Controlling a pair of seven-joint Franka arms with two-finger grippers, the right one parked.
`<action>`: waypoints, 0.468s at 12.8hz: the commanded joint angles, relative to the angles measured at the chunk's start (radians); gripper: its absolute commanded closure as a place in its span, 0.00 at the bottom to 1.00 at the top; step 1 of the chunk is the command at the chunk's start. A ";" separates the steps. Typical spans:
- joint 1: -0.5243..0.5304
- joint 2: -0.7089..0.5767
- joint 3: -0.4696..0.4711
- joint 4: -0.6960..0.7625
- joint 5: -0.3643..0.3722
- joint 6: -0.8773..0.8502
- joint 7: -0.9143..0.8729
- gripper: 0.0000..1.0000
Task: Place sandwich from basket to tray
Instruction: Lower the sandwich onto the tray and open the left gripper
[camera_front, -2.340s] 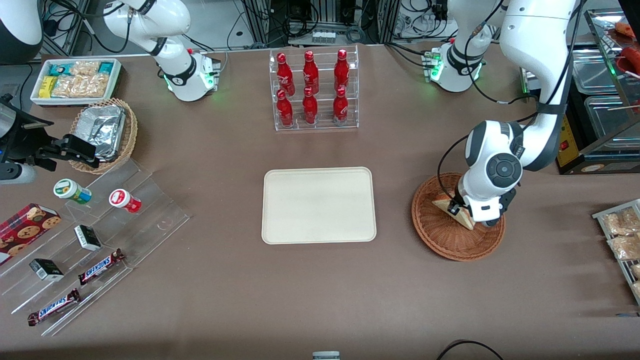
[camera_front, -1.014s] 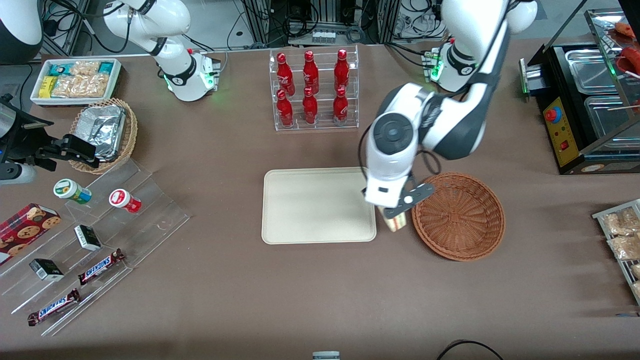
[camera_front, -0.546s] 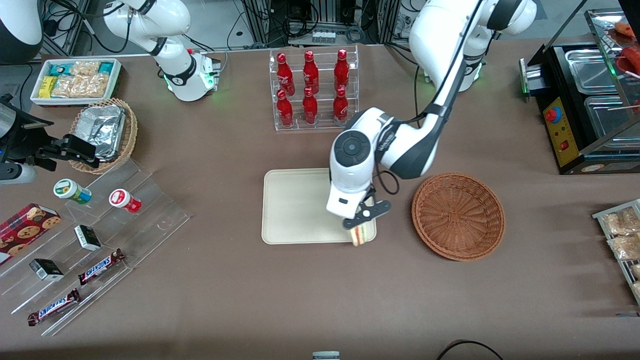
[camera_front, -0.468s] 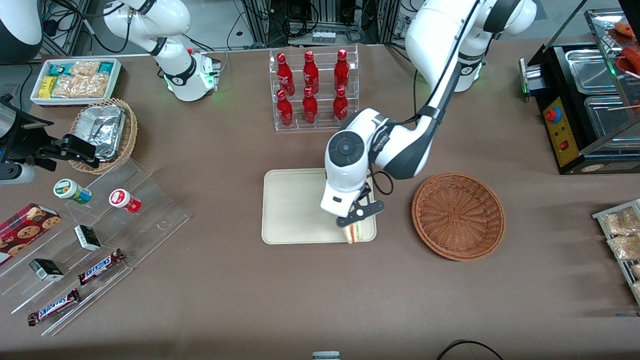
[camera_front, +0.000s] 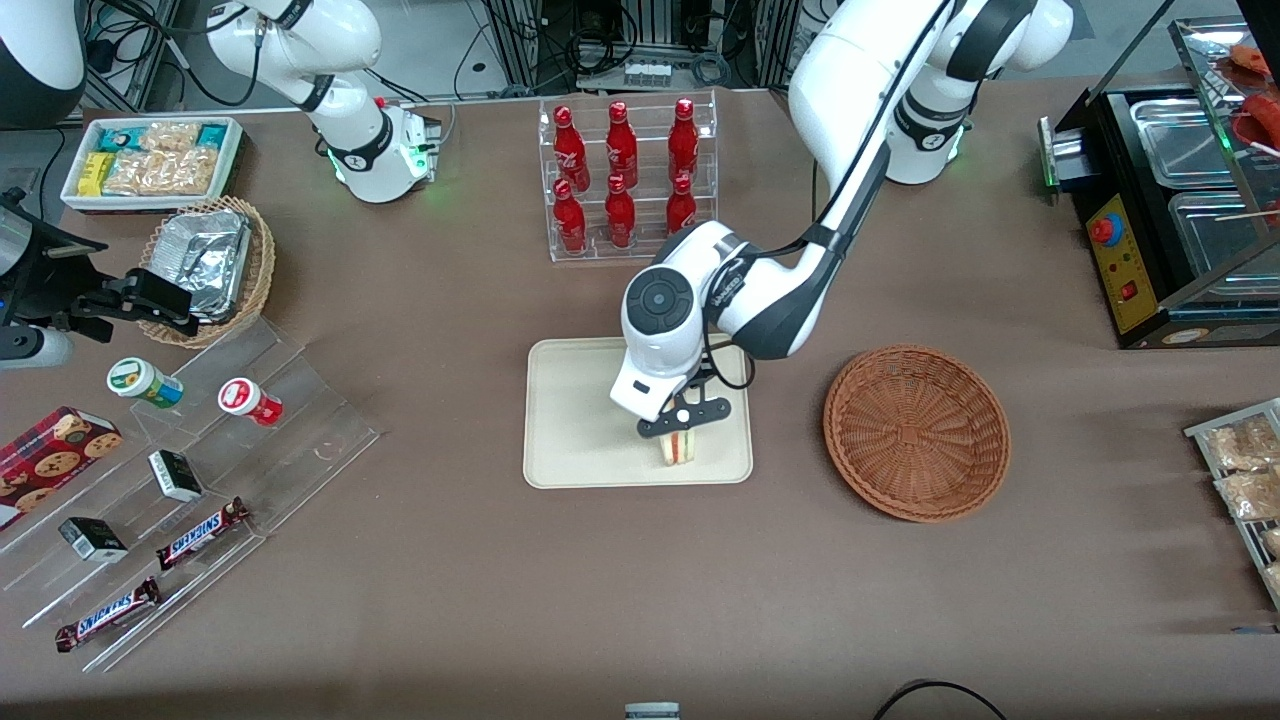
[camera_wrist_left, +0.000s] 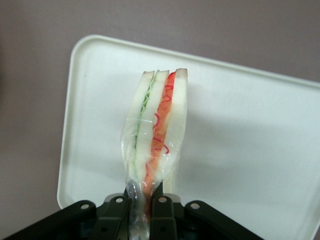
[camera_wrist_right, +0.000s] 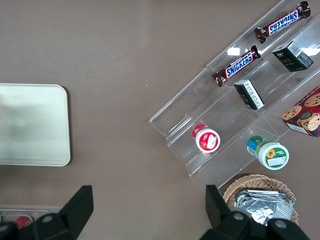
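Note:
My left gripper (camera_front: 680, 428) is shut on the sandwich (camera_front: 679, 449), a plastic-wrapped wedge of white bread with red, orange and green filling. It hangs above the cream-white tray (camera_front: 580, 420), over the part nearest the front camera. In the left wrist view the sandwich (camera_wrist_left: 157, 130) hangs from the black fingers (camera_wrist_left: 116, 212), pinched at its wrapped tip, with the tray (camera_wrist_left: 250, 140) below it. The round reddish-brown wicker basket (camera_front: 916, 432) stands beside the tray toward the working arm's end and holds nothing.
A clear rack of red bottles (camera_front: 627, 180) stands farther from the front camera than the tray. A clear stepped display (camera_front: 190, 470) with snack bars and cups, a tan basket of foil packs (camera_front: 210, 265) and a white bin of snacks (camera_front: 150, 160) lie toward the parked arm's end.
The gripper lifted the sandwich out of the basket and carried it sideways toward the parked arm's end. It now hangs over the tray; the basket is left bare.

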 joint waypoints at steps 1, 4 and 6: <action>-0.011 0.024 0.000 0.029 -0.005 -0.017 0.027 1.00; -0.029 0.039 0.000 0.027 -0.004 -0.017 0.038 1.00; -0.029 0.053 0.000 0.027 -0.004 -0.016 0.058 1.00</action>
